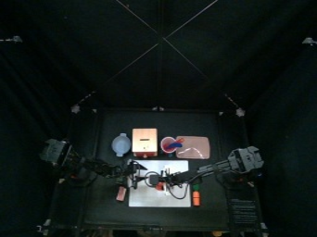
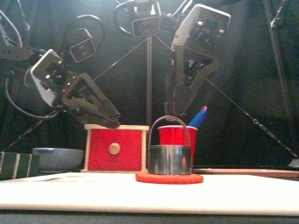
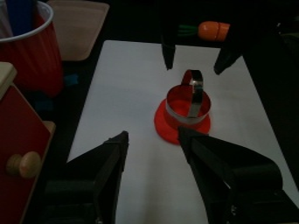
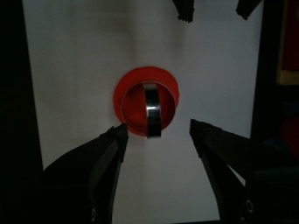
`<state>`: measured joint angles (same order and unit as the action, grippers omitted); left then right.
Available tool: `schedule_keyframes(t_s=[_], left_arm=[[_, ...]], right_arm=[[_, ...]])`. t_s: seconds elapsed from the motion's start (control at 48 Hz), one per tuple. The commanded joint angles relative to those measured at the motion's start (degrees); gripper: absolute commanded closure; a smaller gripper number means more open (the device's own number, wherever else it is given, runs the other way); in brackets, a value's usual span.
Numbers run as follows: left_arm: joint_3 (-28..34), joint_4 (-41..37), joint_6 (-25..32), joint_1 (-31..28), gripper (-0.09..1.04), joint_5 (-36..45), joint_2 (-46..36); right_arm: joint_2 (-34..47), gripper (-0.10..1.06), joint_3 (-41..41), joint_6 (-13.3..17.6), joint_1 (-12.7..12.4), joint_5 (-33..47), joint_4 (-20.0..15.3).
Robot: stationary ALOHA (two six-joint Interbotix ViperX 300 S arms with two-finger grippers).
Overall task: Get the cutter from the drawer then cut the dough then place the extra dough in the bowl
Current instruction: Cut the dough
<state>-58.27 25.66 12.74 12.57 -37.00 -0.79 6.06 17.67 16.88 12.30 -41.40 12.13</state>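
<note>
A: Where does your cutter (image 2: 170, 158) sit right now?
B: Your cutter stands upright on the red dough (image 2: 170, 178), a flat disc lying on the white cutting board (image 2: 82, 194). Its flat metal handle arches over the metal ring, and the dough shows as a rim all round the ring's foot

A: And your left gripper (image 3: 155, 140)?
B: Its fingers are spread wide with nothing between them. You have it hovering above the board on the left of the cutter, tips slanting down toward the dough, apart from both

A: Your right gripper (image 4: 156, 131)?
B: Parted wide too, and empty. In its own wrist view the cutter and dough lie just beyond the gap between the two fingers, touching neither. From the front it hangs above the cutter, a little to the right

A: What else is on your table?
B: Behind the board you have the wooden box (image 2: 114, 149), its red drawer front with a pale knob facing forward. The blue-grey bowl (image 2: 59, 157) sits just to the box's left. The red cup (image 2: 177, 136) stands straight behind the cutter as seen from the front, a blue knife (image 2: 198, 115) sticking out of it. The pink tray (image 1: 201, 146) lies to the cup's right. An orange toy food (image 1: 196, 194) rests just off the board's right edge. The drawer is shut flush
</note>
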Motion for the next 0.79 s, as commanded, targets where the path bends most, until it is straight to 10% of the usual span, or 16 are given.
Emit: schedule_keyframes(t_s=[0.021, 0.271, 0.792], left_arm=[[1.6, 0.1, 0.2, -0.2, 0.09, -0.6, -1.1], [3.0, 0.0, 0.4, -0.2, 0.09, -0.6, -1.2], [5.4, -0.9, 0.4, 3.2, 0.07, -16.1, 4.7]], right_arm=[[-7.5, 0.06, 4.5, 1.5, 0.0, 7.6, 0.1], [-20.6, 0.06, 22.9, 6.9, -3.3, 33.2, 2.5], [-30.0, 0.06, 50.0, 3.5, -12.0, 78.1, 9.7]])
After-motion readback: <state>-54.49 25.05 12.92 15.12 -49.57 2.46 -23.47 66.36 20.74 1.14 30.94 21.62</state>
